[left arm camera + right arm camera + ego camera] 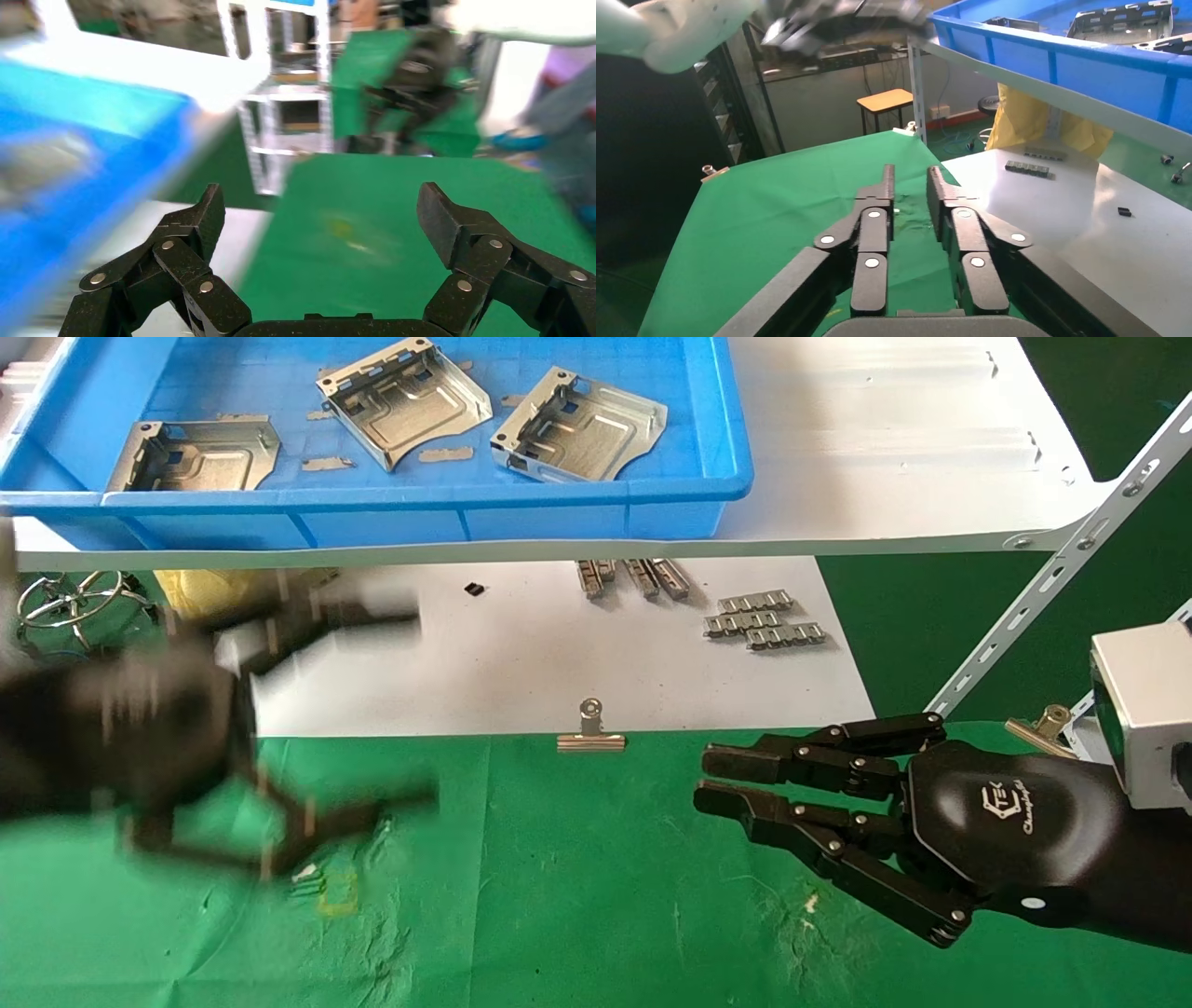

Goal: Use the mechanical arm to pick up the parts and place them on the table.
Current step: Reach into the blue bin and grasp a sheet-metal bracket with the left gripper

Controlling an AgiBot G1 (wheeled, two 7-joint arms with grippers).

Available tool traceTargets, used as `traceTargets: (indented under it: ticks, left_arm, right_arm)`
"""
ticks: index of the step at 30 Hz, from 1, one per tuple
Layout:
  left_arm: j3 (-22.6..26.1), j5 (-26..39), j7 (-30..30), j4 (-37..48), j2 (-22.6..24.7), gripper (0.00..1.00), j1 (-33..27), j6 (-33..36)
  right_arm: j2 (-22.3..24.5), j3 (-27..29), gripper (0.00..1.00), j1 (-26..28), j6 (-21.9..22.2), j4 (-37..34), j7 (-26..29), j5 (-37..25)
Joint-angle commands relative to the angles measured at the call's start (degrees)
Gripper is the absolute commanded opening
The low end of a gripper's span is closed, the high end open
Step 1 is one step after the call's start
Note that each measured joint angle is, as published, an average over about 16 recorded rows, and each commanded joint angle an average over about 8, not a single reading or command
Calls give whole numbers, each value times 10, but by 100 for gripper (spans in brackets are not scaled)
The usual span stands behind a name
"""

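Three silver parts (405, 402) (577, 430) (196, 453) lie in a blue tray (372, 495) on the white shelf board. My left gripper (419, 705) is motion-blurred at the left, high over the green table (596, 896) in front of the tray. In the left wrist view it (322, 210) is wide open and empty above the green cloth. My right gripper (703, 780) rests at the right over the table. Its fingers lie nearly together with a narrow gap and hold nothing (911, 175). A part in the tray also shows in the right wrist view (1123, 21).
A white sheet (559, 654) under the shelf carries small grey ridged strips (764, 617). A binder clip (590, 733) sits at its front edge. A slanted white shelf brace (1052, 579) stands at the right. A wire ring (74, 603) and yellow bag (205, 589) lie at the left.
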Motion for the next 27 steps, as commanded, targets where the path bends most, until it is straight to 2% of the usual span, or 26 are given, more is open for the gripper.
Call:
traceTargets:
  ticks: [1,7,12,16,23,24,25,27]
  left_arm:
    - [5,21,-4,19,11,100,-46,-4]
    - [54,138,37,200,98,100,-206,-39]
    - [92,232,70,354,174,100,-303,-133]
    - [112,280,91,445,223,100,-351,-207]
    - [134,321,118,544,275,99,-399,-266]
    - [136,324,120,555,280,95,-403,-273]
    - [138,327,121,565,284,88,-408,-280]
    - [141,332,123,584,292,63,-414,-293]
  right_arm:
    - [0,0,0,0,0,0,0,0]
    - [0,0,0,0,0,0,0,0]
    - [0,0,0,0,0,0,0,0]
    - [0,0,0,0,0,0,0,0]
    - [0,0,0,0,0,0,0,0]
    - [0,0,4,0,0,0,0,0]
    - [0,0,14,0,0,0,0,0]
    - [0,0,38,0,0,0,0,0]
